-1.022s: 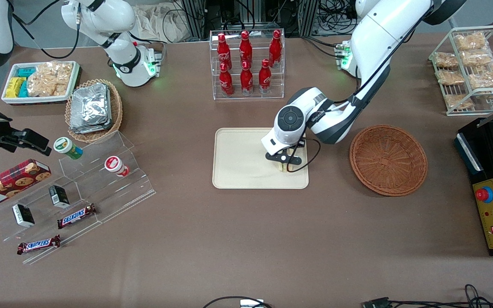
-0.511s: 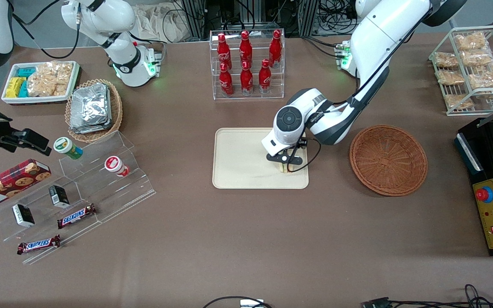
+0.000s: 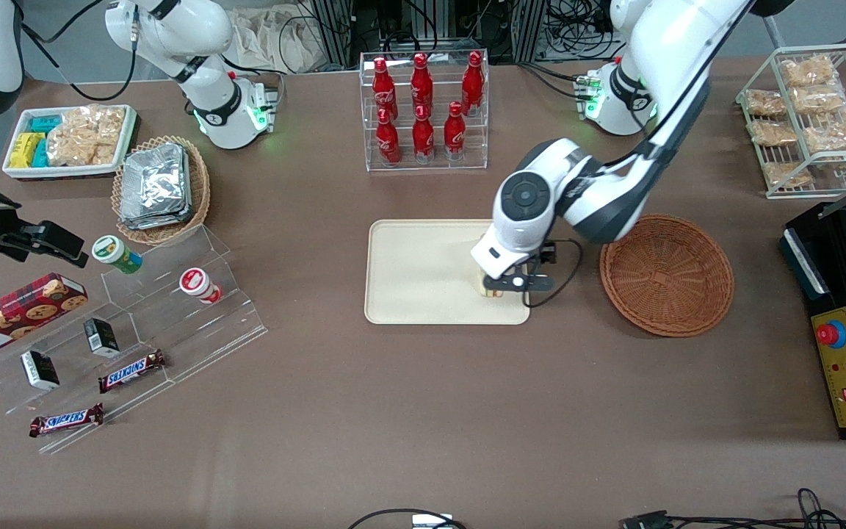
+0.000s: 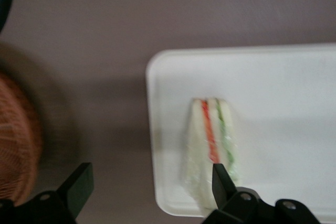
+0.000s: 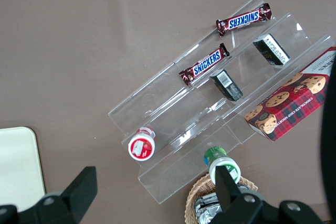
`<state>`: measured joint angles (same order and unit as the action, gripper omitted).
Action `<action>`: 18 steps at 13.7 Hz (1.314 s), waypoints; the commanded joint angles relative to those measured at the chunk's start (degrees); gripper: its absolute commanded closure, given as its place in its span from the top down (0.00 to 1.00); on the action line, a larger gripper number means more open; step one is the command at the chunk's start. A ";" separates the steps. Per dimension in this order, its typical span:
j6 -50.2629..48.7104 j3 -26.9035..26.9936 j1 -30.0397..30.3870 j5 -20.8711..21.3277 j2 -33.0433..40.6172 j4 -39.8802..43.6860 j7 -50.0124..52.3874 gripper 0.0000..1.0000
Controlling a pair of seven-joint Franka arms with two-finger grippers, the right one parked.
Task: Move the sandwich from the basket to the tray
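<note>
Sandwich lies on the tray, near the corner closest to the basket, which holds nothing. Judged light, soft and crushable, its clear wrap slippery; best gripped gently across the bread faces. Long axis runs along the tray's short side; which end is the wedge's tip cannot be told. Gripper hovers above it, fingers spread wide, holding nothing.

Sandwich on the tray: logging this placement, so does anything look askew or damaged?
Nothing stands out. The sandwich lies intact on the tray near its corner, and the gripper hangs open above it.
</note>
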<state>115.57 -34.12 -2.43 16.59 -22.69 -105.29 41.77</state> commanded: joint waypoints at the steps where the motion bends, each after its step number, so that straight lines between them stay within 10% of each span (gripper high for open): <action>1: -3.59 -0.24 3.73 -0.33 3.17 2.27 -0.10 1.00; 12: -11.76 0.37 17.72 -7.88 13.54 4.57 -18.88 1.00; 18: -16.42 14.67 10.97 -10.79 19.08 4.74 -33.31 1.00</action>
<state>100.92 -23.94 12.13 7.01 -6.17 -100.17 12.29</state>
